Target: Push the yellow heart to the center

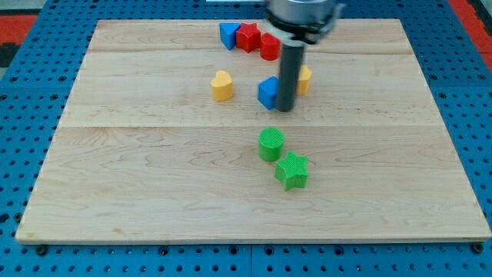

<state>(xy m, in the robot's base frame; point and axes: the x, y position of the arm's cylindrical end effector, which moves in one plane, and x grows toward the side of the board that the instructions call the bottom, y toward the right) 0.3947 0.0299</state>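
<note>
You are looking at a pale wooden tabletop (154, 200) resting on a blue pegboard (23, 92), and the arm comes in from the view's top as a straight dark rod (290, 73). There is no hand on this rig, so nothing is spread, pressed together or pinching; the rod simply ends in my tip (286, 108). Take the blue block (268, 91) as your landmark: my tip sits just to its right, touching or very nearly so, though you cannot tell which from here. A second yellow block (304, 79) lies just beyond the rod on that same side, partly hidden, its shape unclear. The yellow heart (222, 85), which is your target, lies to the left of the blue block, apart from it and from my tip. Below the blue block stand the green cylinder (270, 144) and then the green star (292, 171); above it, near the tabletop's far edge, cluster another blue block (228, 35), a red star (247, 37) and a red block (269, 47). By my judgement the approach step is in hand: the heart is not yet engaged. You would next need to bring my tip round the blue block to the heart's upper left, then push it down and to the right toward the middle, stopping short of the green cylinder.
</note>
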